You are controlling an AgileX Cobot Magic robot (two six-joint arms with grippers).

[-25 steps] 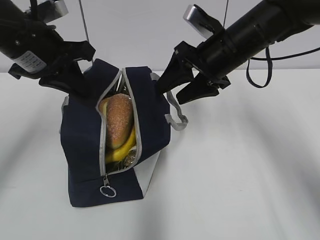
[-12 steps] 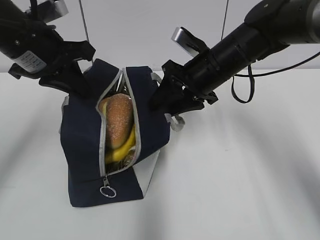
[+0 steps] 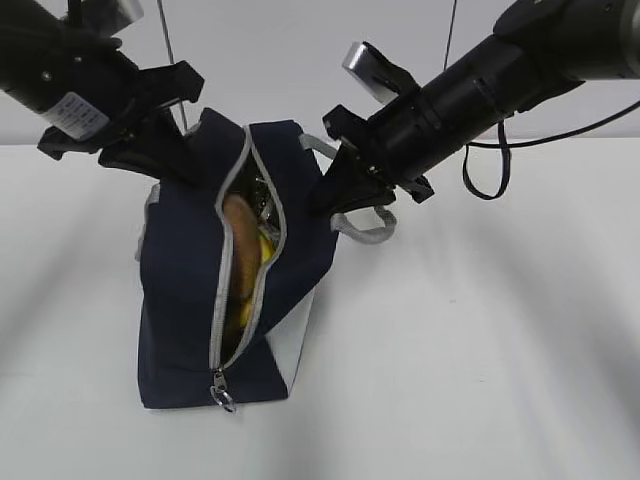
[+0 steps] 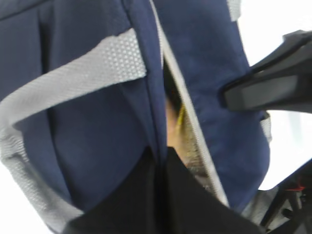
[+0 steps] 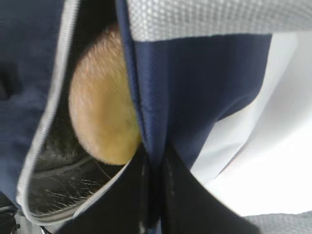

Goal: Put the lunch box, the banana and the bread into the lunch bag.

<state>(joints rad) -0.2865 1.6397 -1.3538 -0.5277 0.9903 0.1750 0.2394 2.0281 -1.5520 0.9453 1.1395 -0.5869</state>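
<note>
The navy lunch bag (image 3: 185,300) stands on the white table, its zipper slit partly open along the top. The bread (image 3: 238,255) and a strip of the yellow banana (image 3: 263,252) show inside; the bread fills the opening in the right wrist view (image 5: 100,112). The lunch box is hidden. My left gripper (image 3: 180,160) is shut on the bag's left top edge (image 4: 157,146). My right gripper (image 3: 325,195) is shut on the bag's right top edge (image 5: 151,156). Both pinch navy fabric beside the zipper.
A grey webbing handle (image 3: 365,222) loops out on the bag's right side. The metal ring pull (image 3: 222,399) hangs at the near end of the zipper. White table lies to the right and in front. A black cable (image 3: 490,150) hangs behind the right arm.
My right gripper moved in and closed on the bag's right edge. My left gripper rose slightly and my right gripper went down; the opening has narrowed around the bread.
</note>
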